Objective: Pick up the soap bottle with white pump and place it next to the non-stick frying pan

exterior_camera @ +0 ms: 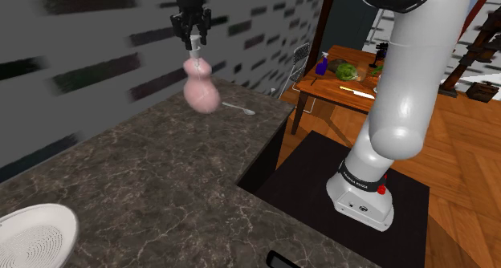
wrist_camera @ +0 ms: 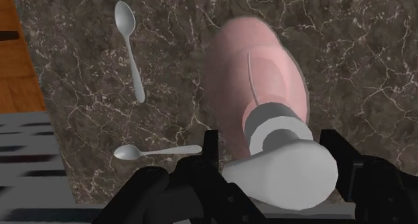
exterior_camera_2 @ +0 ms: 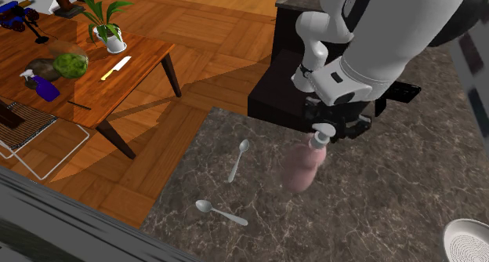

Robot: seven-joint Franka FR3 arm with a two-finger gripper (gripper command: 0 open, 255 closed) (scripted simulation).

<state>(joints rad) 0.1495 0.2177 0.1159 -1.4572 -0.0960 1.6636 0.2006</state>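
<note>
Pinching the white pump (wrist_camera: 285, 179) of a pink soap bottle (wrist_camera: 258, 82), the black two-fingered hand (wrist_camera: 278, 165) points straight down, one finger pressed against each side of the pump head. We see the bottle hanging directly beneath the hand, its rounded body tilted a little off vertical, over a dark marbled worktop (wrist_camera: 348, 41).

From the shoulder view, the hand (exterior_camera: 193, 40) sits high above the worktop (exterior_camera: 144, 170), with the soap bottle (exterior_camera: 201, 90) dangling under it by its pump (exterior_camera: 193, 45). The base is clear of the stone.

From the second exterior view, the hand (exterior_camera_2: 327, 131) grips the pump (exterior_camera_2: 321, 133) with the soap bottle (exterior_camera_2: 300, 168) angled below it. Two metal spoons (exterior_camera_2: 239, 158) lie flat on the worktop (exterior_camera_2: 376, 213) near the hand, off to one side of the bottle and not touching it or each other.

A round white pan (exterior_camera_2: 470, 241) with a ridged inside rests on the worktop well apart from the hand, on the side away from the spoons. The bottle is nowhere near it.
</note>
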